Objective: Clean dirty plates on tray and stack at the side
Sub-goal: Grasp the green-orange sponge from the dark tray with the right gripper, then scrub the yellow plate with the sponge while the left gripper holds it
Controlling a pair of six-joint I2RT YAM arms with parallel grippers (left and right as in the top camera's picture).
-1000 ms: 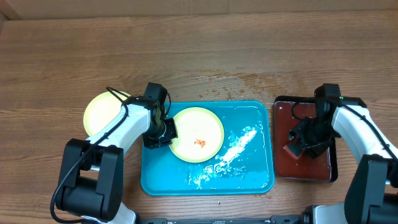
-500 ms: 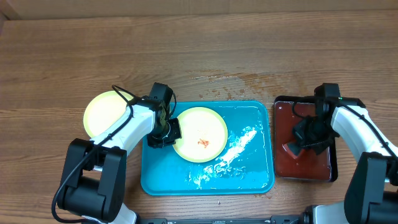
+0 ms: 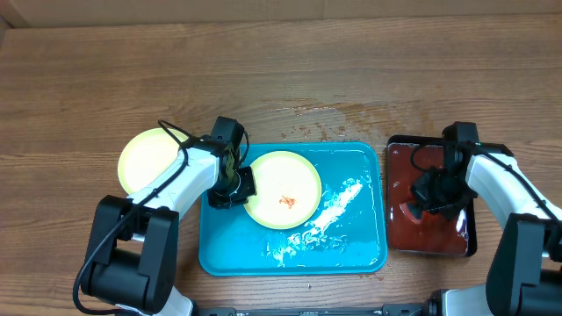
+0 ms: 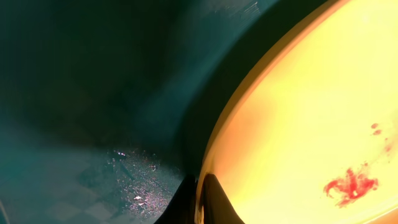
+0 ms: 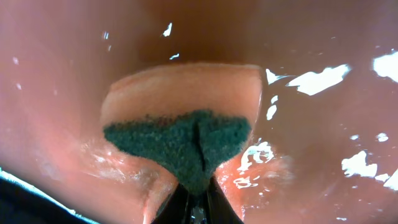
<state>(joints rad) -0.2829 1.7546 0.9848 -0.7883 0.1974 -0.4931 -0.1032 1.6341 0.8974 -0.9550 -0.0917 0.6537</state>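
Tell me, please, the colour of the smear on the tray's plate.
Red smear, pale yellow-green round plastic plate; best in left wrist view.

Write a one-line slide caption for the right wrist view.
Right gripper pinches the green-faced sponge lying in the wet dark red tray.

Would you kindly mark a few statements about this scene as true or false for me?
1. The left gripper pinches the rim of the plate on the turquoise tray. True.
2. That plate is clean. False: a red smear marks its centre.
3. The right gripper is shut on a sponge in the dark red tray. True.
4. The other plate lies in the dark red tray. False: it sits on the table, left of the turquoise tray.
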